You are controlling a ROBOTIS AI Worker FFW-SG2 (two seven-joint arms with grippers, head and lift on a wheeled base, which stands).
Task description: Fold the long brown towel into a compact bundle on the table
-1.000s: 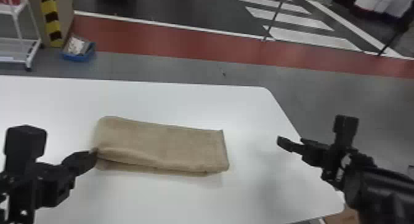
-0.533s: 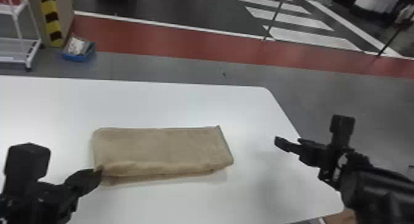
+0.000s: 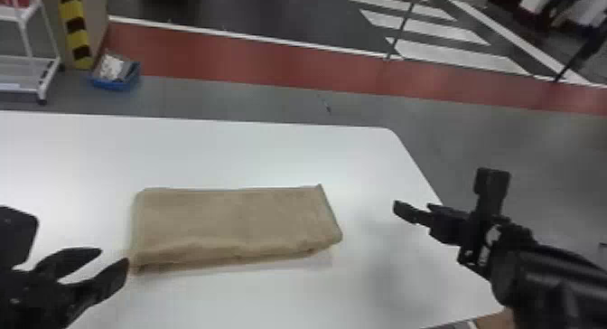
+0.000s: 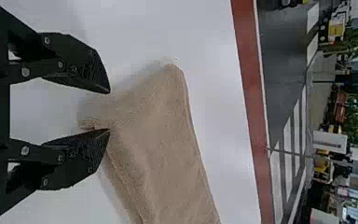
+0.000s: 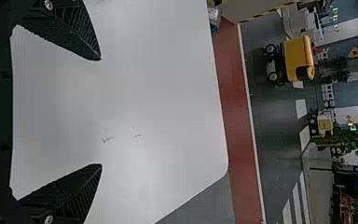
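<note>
The brown towel lies folded into a flat oblong on the white table, its long side running left to right. By its near left corner is my left gripper, fingers parted. In the left wrist view, the left gripper stands open at the corner of the towel, one fingertip overlapping its edge in the picture. My right gripper is held over the table's right part, apart from the towel. The right wrist view has the right gripper wide open with bare table between its fingers.
The white table extends around the towel, with its right edge passing under the right arm. Beyond the far edge, on the floor, are a blue bin and a white rack.
The left gripper has let go of the towel's near left corner and opened. The towel's left end was pulled nearer and straightened. The right arm has shifted slightly left.
</note>
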